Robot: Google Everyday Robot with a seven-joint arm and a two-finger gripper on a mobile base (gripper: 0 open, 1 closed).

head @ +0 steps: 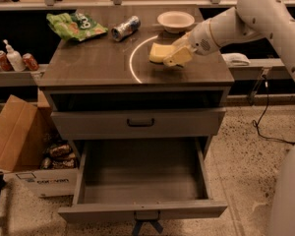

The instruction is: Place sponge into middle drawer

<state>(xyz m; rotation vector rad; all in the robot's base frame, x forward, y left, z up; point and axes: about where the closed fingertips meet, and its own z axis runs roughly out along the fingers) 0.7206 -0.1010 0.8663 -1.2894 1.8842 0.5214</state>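
The pale-yellow sponge (157, 52) is over the right half of the cabinet top (88, 68), just in front of the white bowl (175, 20). My gripper (175, 56) reaches in from the right and is shut on the sponge's right end, with a pale finger (178, 56) across it. Whether the sponge rests on the top or is just lifted off it, I cannot tell. The middle drawer (142, 183) is pulled wide open low in the cabinet, its flat grey floor bare, with a small handle tab (143, 215) on its front.
A green crinkled bag (74, 24) and a can (125, 27) lie at the back left of the top. A shut drawer front with a dark bar handle (140, 123) sits above the open drawer. A cardboard box (19, 141) stands on the floor at left.
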